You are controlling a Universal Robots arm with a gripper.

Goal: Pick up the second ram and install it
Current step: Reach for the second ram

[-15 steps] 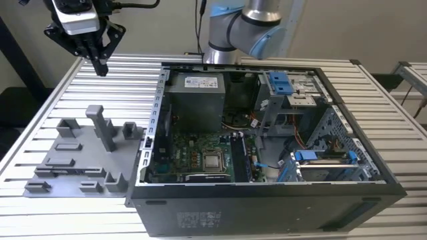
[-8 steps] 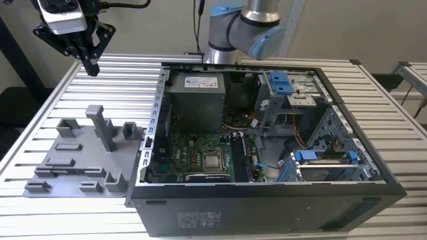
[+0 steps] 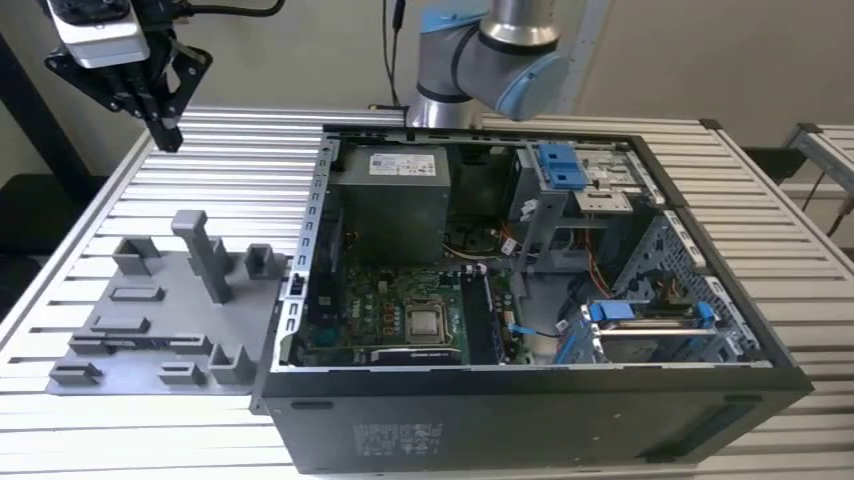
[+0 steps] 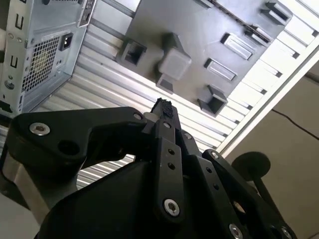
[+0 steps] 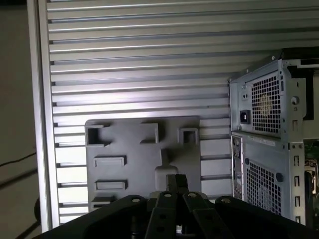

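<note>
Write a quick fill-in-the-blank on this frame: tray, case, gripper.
1. The grey holder tray lies on the exterior view's ___ of the open computer case.
2. The gripper hangs in the air with its fingers ___.
3. The plastic drive-bay clips inside the case are coloured ___.
Missing words: left; shut; blue.
</note>
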